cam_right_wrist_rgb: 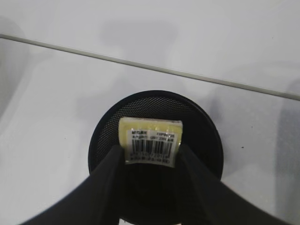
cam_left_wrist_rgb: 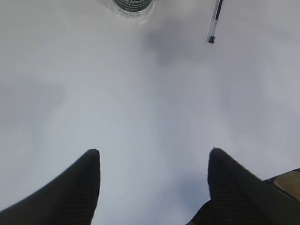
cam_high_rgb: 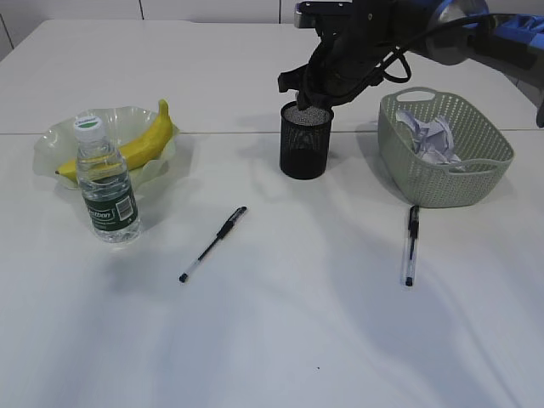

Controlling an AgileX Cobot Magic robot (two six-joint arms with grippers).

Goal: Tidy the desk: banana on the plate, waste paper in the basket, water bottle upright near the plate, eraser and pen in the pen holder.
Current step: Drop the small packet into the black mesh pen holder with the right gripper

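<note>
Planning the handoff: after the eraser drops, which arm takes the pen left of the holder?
Left, probably. The left gripper is open, empty, and faces that pen. The right gripper is shut on the eraser over the pen holder.

Exterior slants down; wrists look down close.

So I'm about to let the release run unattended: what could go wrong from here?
The eraser is pinched in the right claw above the black pen cup; released off-centre, it might clip the rim and bounce out. The arm hangs close over the cup and could tip it. Two pens remain on the table.
</note>
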